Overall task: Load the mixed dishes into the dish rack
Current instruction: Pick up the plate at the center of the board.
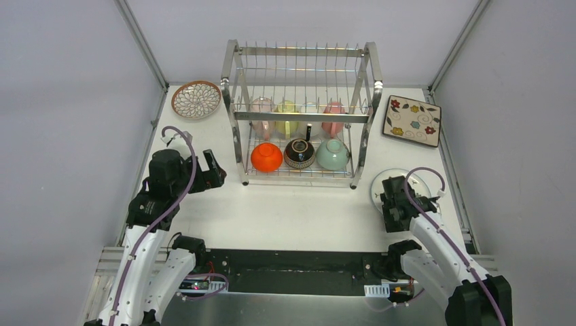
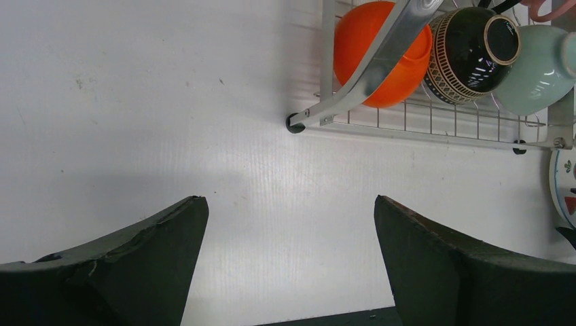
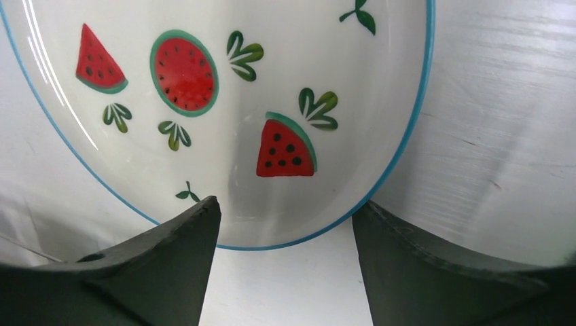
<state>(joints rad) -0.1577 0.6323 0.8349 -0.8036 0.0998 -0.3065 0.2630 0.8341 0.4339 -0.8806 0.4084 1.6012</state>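
Note:
The steel dish rack [image 1: 299,50] stands at the back middle. Its bottom tier holds an orange bowl [image 1: 266,157], a brown bowl [image 1: 299,153] and a mint bowl [image 1: 333,155]; several pastel cups [image 1: 286,112] sit behind them. A white plate with red fruit pictures and a blue rim [image 3: 204,136] lies flat right of the rack. My right gripper [image 3: 285,202] is open, low over the plate's near rim, with its fingers either side of that edge. My left gripper [image 2: 291,198] hangs open over bare table, left of the rack's front corner [image 2: 295,123].
A brown-rimmed petal-pattern plate [image 1: 196,99] lies at the back left beside the rack. A square floral plate [image 1: 411,121] lies at the back right. Grey walls close in both sides, and the arm bases occupy the near edge.

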